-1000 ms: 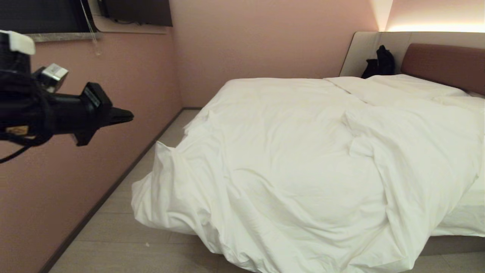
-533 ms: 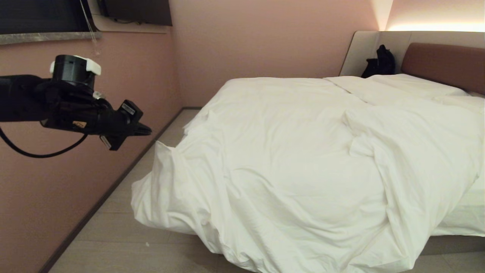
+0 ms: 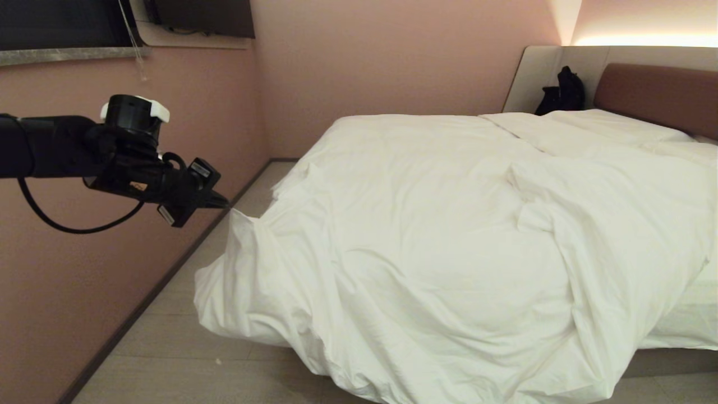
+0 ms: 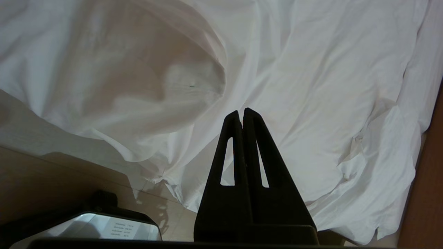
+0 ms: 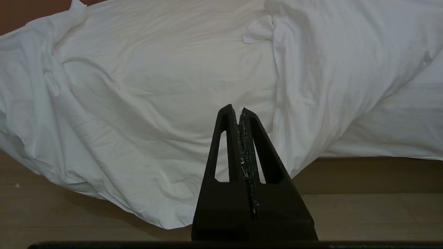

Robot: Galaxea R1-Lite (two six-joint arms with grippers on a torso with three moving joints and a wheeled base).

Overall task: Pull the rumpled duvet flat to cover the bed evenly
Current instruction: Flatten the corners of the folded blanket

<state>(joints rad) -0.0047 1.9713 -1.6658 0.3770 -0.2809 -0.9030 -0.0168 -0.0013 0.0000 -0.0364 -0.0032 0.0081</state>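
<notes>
Pink-walled bedroom, bed (image 3: 662,92) draped by rumpled duvet (image 3: 437,252).
Left pincer (image 3: 221,202) is seen closed, empty, beside a raised duvet corner; right pincer (image 5: 238,112) closed, empty.

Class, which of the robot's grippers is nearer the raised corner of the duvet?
Left. The left gripper, shut, hangs beside the duvet's raised corner. The right gripper, also shut, is outside the head view, facing the duvet's floor-side edge.

Dim, warm room light. A bright strip glows above the headboard (image 3: 656,92) at the far right corner, its glare washing the wall (image 3: 392,56). The duvet (image 3: 449,241) carries soft fold shadows. All views are sharp.
</notes>
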